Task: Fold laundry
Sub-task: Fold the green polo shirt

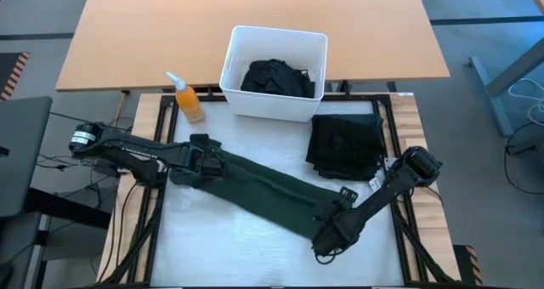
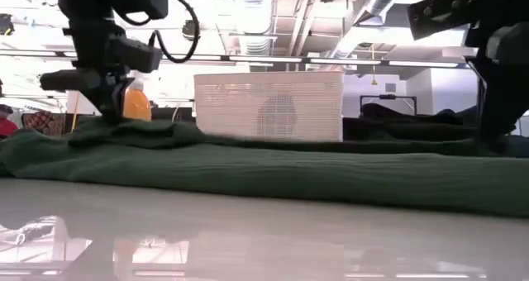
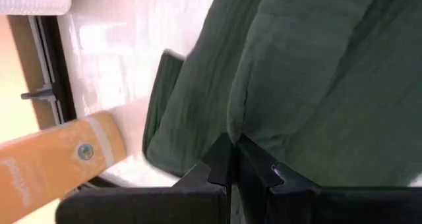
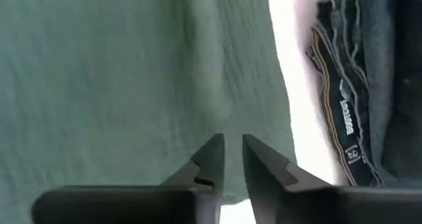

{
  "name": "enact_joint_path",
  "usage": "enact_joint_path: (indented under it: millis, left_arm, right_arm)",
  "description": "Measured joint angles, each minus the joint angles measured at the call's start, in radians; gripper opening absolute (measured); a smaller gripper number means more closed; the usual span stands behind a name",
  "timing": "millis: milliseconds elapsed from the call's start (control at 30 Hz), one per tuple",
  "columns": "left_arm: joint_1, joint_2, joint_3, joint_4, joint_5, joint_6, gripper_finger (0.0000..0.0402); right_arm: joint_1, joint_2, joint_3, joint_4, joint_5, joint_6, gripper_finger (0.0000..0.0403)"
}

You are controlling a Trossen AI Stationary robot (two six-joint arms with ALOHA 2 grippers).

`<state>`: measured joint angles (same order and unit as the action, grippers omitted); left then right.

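A long dark green garment (image 1: 263, 191) of the laundry lies spread in a slanting band across the white table top, from the left toward the near right. My left gripper (image 1: 197, 166) is shut on its left end. My right gripper (image 1: 325, 242) stands over its right end with a narrow gap between its fingers; the right wrist view shows cloth and, below its edge, white table top behind that gap. A folded black garment (image 1: 344, 144) lies flat at the far right. My left gripper pinches a raised fold (image 3: 232, 128) of the green garment at its left end between its two shut fingers, slanting down from above. The cloth rises in a ridge to the fingertips; the rest lies on the table. My right gripper's fingertips are close to the cloth; whether they touch it I cannot tell.
A white bin (image 1: 234, 59) holding black clothes stands at the far edge in the middle. An orange spray bottle (image 1: 187, 102) stands left of it, close to my left gripper. Bare white table top (image 1: 221, 246) lies on the near side of the green garment.
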<state>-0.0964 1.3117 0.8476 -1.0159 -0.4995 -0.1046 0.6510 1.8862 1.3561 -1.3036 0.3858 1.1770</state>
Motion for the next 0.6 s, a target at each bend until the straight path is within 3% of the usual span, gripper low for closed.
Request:
enact_joint_path:
  millis: [200,367,500,600]
  left_arm:
    - [0.016,0.000,-0.033,0.113,-0.027,0.047,0.0004]
    - [0.018,0.000,0.005,0.085,-0.064,0.101,0.0039]
    - [0.019,0.000,0.084,-0.064,-0.148,0.059,0.0077]
    - [0.019,-0.009,0.139,-0.140,-0.130,0.021,0.0098]
  right_arm:
    - [-0.026,0.000,0.033,-0.082,-0.038,-0.022,0.0143]
    - [-0.004,0.000,0.104,-0.130,-0.025,-0.018,0.0182]
    - [0.046,-0.002,0.124,-0.021,0.112,-0.024,0.0191]
    - [0.073,-0.002,0.106,0.134,0.226,-0.039,0.0188]
